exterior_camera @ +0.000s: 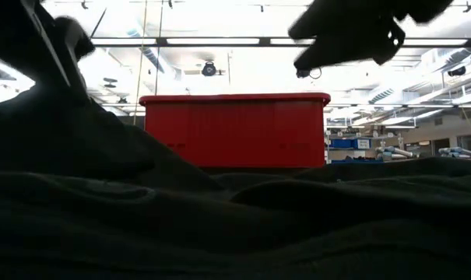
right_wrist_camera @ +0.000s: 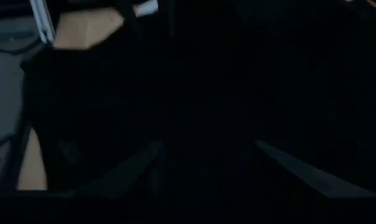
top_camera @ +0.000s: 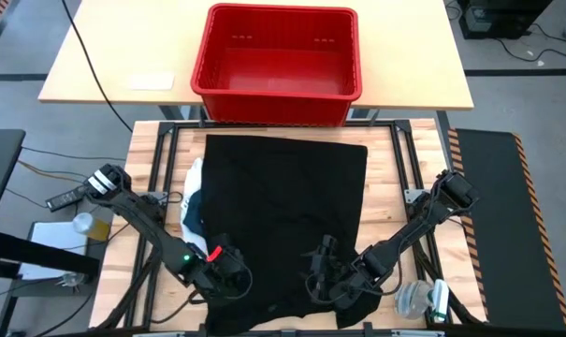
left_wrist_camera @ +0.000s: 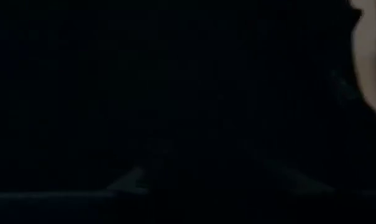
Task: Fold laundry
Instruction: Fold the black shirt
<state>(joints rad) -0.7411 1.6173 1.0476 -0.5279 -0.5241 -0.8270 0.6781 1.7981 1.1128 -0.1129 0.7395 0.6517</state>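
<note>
A large black garment [top_camera: 287, 206] lies spread flat over the middle of the wooden table and fills the foreground of the low view [exterior_camera: 235, 225]. A white shirt [top_camera: 194, 192] shows from under its left edge. My left gripper [top_camera: 231, 281] is low over the garment's near left part. My right gripper [top_camera: 320, 271] is low over its near right part. In the right wrist view the right gripper [right_wrist_camera: 206, 180] has its fingers apart, with mostly dark cloth ahead of them. The left wrist view is almost wholly dark. My right gripper slants down at the black garment's near part [top_camera: 334, 295] from the table's right. Its fingers do not touch the cloth, though dark cloth and dark fingers run together.
A red plastic crate [top_camera: 278, 61] stands on the tan table beyond the far edge and also shows in the low view [exterior_camera: 235, 128]. A clear plastic container [top_camera: 415, 300] lies near the table's near right corner. A black mat [top_camera: 493, 225] borders the right side.
</note>
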